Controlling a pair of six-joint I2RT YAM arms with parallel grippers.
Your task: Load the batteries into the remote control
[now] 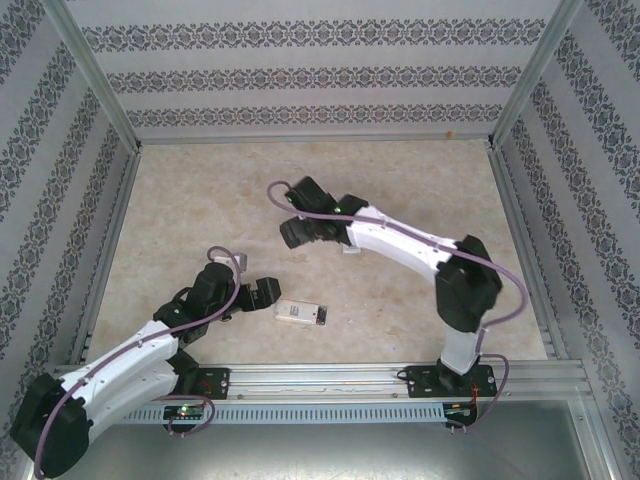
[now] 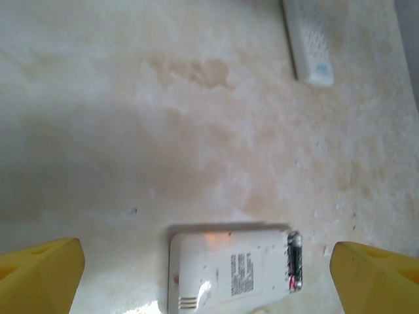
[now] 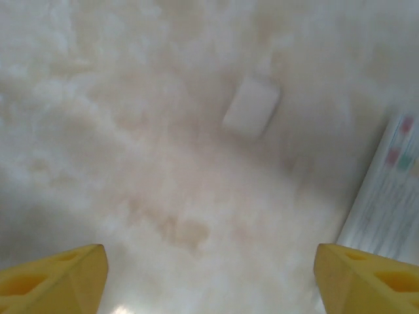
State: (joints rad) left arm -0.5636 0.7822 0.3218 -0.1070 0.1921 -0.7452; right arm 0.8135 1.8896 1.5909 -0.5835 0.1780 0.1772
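White remote (image 2: 222,278) back-up, battery (image 2: 294,260) in compartment

Pale beige table top (image 1: 200,200), mottled with tan stains, bordered by a metal rail (image 1: 330,375) along the near edge. Flat on it close to that edge, a white remote (image 2: 222,275) turned back side up, printed label showing, with a dark battery (image 2: 294,259) seated at its open end. Farther out, well apart from the first, a second white remote (image 2: 309,42) lying buttons up, and near it a small white rectangular piece (image 3: 251,106), too blurred to identify.
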